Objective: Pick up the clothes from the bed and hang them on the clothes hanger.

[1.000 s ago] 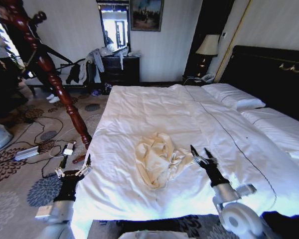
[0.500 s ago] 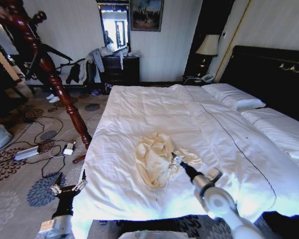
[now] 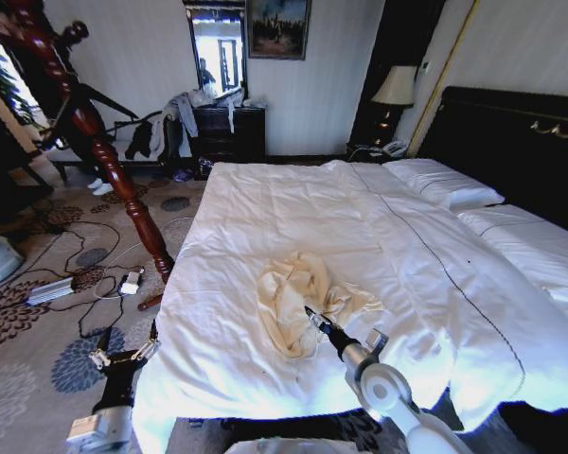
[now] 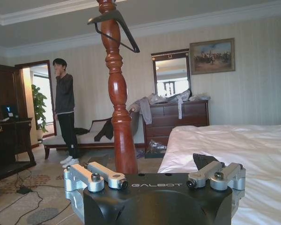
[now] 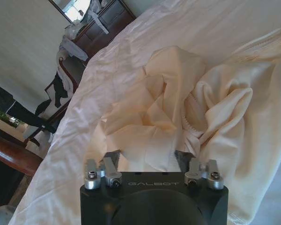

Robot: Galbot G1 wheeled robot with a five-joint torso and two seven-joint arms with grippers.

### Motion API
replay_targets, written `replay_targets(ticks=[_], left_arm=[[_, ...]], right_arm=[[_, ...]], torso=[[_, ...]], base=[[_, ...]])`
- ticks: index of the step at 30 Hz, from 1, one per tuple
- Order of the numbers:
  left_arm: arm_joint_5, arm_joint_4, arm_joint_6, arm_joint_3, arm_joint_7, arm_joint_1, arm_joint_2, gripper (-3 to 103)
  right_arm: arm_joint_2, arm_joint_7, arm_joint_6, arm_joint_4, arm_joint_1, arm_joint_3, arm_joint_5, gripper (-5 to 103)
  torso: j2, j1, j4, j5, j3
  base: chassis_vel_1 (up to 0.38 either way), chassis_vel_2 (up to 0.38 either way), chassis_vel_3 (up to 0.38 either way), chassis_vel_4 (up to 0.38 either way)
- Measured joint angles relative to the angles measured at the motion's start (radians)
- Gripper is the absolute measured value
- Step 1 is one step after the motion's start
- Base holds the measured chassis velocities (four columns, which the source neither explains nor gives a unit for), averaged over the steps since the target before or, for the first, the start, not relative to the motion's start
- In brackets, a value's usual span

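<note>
We see the bed (image 3: 379, 227), a wide double with a white duvet, white pillows and a tall black headboard, taking up most of the head view. Left of it leans a red-brown turned-wood coat stand (image 3: 114, 170), and in the left wrist view the black clothes hanger (image 4: 114, 28) hangs near that stand's top. The cream long-sleeved shirt (image 3: 303, 301) lies crumpled on the duvet near the foot of the bed. Our right gripper (image 3: 314, 320) reaches over the near edge of the shirt; in the right wrist view its jaws are spread apart with cream fabric between them. Our left gripper (image 3: 123, 352) waits low beside the bed over the carpet, jaws apart and holding nothing.
</note>
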Motion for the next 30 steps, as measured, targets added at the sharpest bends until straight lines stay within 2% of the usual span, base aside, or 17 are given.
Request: replay_targets(ticks=[3, 5, 6, 9, 10, 12, 13, 17, 18, 21, 23, 26, 30], left_arm=[[-0.002, 0.003, -0.001, 0.0, -0.002, -0.001, -0.001, 100], [-0.003, 0.008, -0.004, -0.003, -0.007, -0.001, -0.001, 100], [-0.003, 0.008, -0.004, -0.003, -0.007, -0.001, -0.001, 100], [-0.011, 0.011, -0.007, -0.013, -0.015, 0.0, -0.001, 100], [-0.011, 0.011, -0.007, -0.013, -0.015, 0.0, -0.001, 100], [-0.018, 0.006, -0.007, -0.021, -0.019, 0.0, 0.001, 100], [-0.018, 0.006, -0.007, -0.021, -0.019, 0.0, 0.001, 100], [-0.027, -0.01, 0.002, -0.03, -0.027, -0.002, 0.006, 100], [-0.027, -0.01, 0.002, -0.03, -0.027, -0.002, 0.006, 100], [-0.035, -0.015, 0.007, -0.039, -0.034, -0.005, 0.008, 100], [-0.037, -0.015, 0.008, -0.041, -0.037, -0.006, 0.009, 100], [-0.043, -0.011, 0.012, -0.048, -0.044, -0.014, 0.007, 100], [-0.044, -0.002, 0.013, -0.053, -0.047, -0.019, 0.002, 100]], right_arm=[[0.002, -0.01, 0.005, -0.008, 0.0, -0.004, -0.008, 61], [0.002, -0.031, 0.017, -0.022, 0.001, -0.008, -0.025, 50], [0.002, -0.031, 0.017, -0.022, 0.001, -0.008, -0.025, 50], [0.01, -0.052, 0.046, -0.032, 0.01, -0.01, -0.03, 33], [0.01, -0.052, 0.046, -0.032, 0.01, -0.01, -0.03, 33], [0.017, -0.068, 0.061, -0.033, 0.014, -0.009, -0.025, 23], [0.017, -0.068, 0.061, -0.033, 0.014, -0.009, -0.025, 23], [0.015, -0.114, 0.104, -0.034, 0.018, -0.021, -0.027, 3], [0.015, -0.114, 0.104, -0.034, 0.018, -0.021, -0.027, 3], [-0.015, -0.191, 0.178, -0.02, 0.061, -0.021, 0.015, 1], [-0.025, -0.211, 0.196, -0.013, 0.084, -0.018, 0.037, 0], [-0.06, -0.259, 0.241, 0.015, 0.228, -0.004, 0.142, 0], [-0.077, -0.27, 0.246, 0.0, 0.364, -0.026, 0.196, 0]], torso=[[0.0, 0.0, 0.0, 0.0, 0.0], [0.0, 0.0, 0.0, 0.0, 0.0], [0.0, 0.0, 0.0, 0.0, 0.0], [0.0, 0.0, 0.0001, 0.0001, 0.0], [0.0, 0.0, 0.0001, 0.0001, 0.0], [0.0, 0.0, 0.0001, 0.0, 0.0], [0.0, 0.0, 0.0001, 0.0, 0.0], [0.0, 0.0, 0.0, 0.0002, 0.0], [0.0, 0.0, 0.0, 0.0002, 0.0], [0.0, 0.0, 0.0, 0.0001, 0.0], [0.0, 0.0, -0.0002, 0.0002, 0.0], [0.0, 0.0, 0.0002, 0.0, 0.0], [0.0, 0.0, 0.0001, -0.0001, 0.0]], base=[[0.0, 0.0, 0.0, 0.0], [0.0, 0.0, 0.0, 0.0], [0.0, 0.0, 0.0, 0.0], [0.0, 0.0, 0.0, 0.0], [0.0, 0.0, 0.0, 0.0], [0.0, 0.0, 0.0, 0.0], [0.0, 0.0, 0.0, 0.0], [0.0, 0.0, 0.0, 0.0], [0.0, 0.0, 0.0, 0.0], [0.0, 0.0, 0.0, 0.0], [0.0, 0.0, 0.0, 0.0], [0.0, 0.0, 0.0, 0.0], [0.0, 0.0, 0.0, 0.0]])
